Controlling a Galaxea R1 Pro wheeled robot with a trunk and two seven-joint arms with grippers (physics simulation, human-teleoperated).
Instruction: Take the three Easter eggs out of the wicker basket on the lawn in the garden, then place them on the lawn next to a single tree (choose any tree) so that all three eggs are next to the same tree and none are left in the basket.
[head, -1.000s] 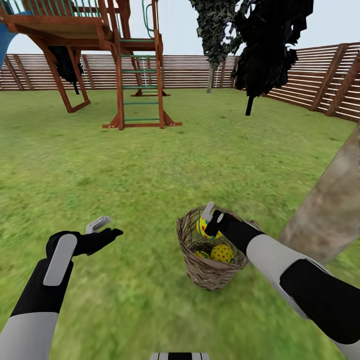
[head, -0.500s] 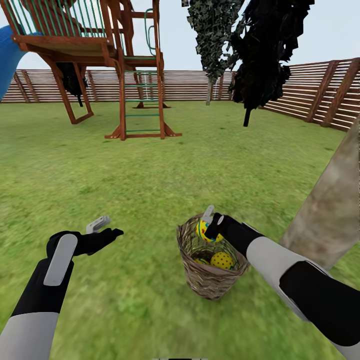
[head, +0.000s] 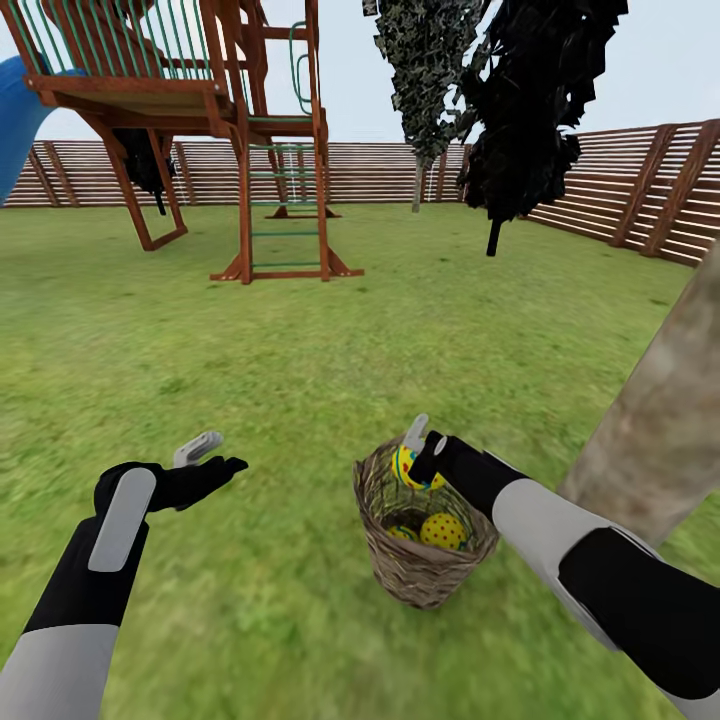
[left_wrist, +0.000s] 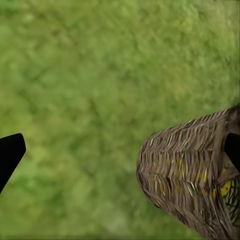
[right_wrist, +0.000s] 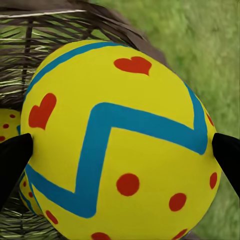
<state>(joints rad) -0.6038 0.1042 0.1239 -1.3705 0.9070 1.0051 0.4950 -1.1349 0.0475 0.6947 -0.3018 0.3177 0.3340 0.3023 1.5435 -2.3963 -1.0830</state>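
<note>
The wicker basket (head: 415, 560) stands on the lawn (head: 300, 350) just left of a thick pale tree trunk (head: 655, 430). My right gripper (head: 421, 446) is above the basket's far rim, shut on one Easter egg (head: 404, 466), yellow with red marks and a blue zigzag. In the right wrist view that egg (right_wrist: 120, 140) sits between the two black fingertips (right_wrist: 15, 155). Two more eggs (head: 443, 530) lie inside the basket. My left gripper (head: 212, 457) hovers open over grass to the basket's left, and its wrist view looks at the basket's woven wall (left_wrist: 190, 185).
A wooden play tower with a ladder (head: 270, 150) stands far back left. Dark-foliage thin trees (head: 520, 100) and a slatted fence (head: 640, 180) close the back and right. Open grass spreads between them and me.
The head camera has tilted up a little, so the whole scene sits lower. Relative to the basket, my right gripper has raised the egg slightly. The left arm has stayed put.
</note>
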